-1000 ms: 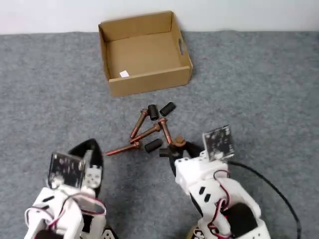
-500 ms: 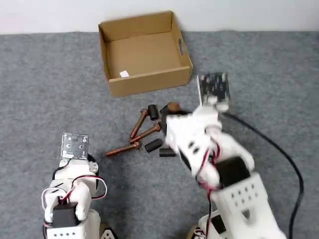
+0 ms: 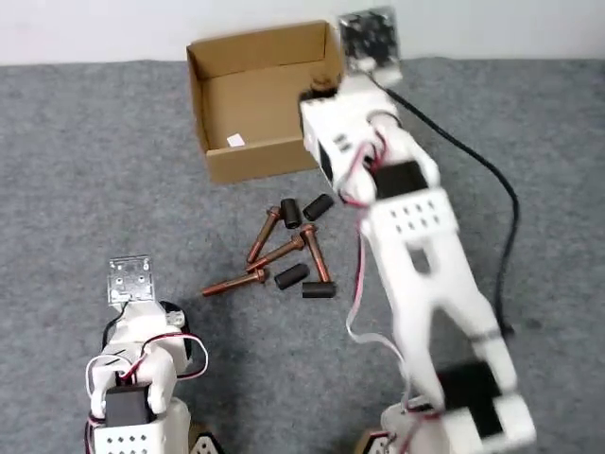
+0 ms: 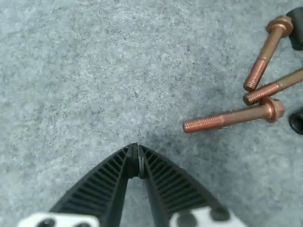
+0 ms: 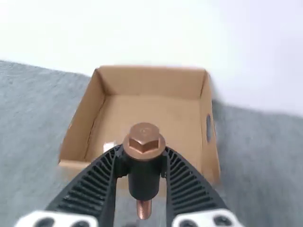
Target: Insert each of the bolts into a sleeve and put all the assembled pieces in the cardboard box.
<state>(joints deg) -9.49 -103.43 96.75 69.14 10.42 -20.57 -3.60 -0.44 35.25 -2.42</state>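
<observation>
Bright, even light falls from overhead; the bolts [image 4: 232,117] cast faint, soft shadows on the grey table [image 4: 94,71], and the cardboard box [image 3: 265,159] is slightly shaded inside.

The high camera is looking down, sharing the box [image 3: 260,159] with the forward-facing right wrist camera and the bolts [image 4: 232,116] with the close left one.

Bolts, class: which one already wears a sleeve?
The bolt held by the right gripper at the cardboard box: a black sleeve wraps its shank. The other bolts lie bare on the carpet.

right gripper [image 5: 142,156], clamping sleeved bolt [image 5: 143,179]: swung from beside pile [image 3: 284,253] far to over cardboard box [image 3: 265,159] | left arm [image 3: 132,364]: lowered
</observation>
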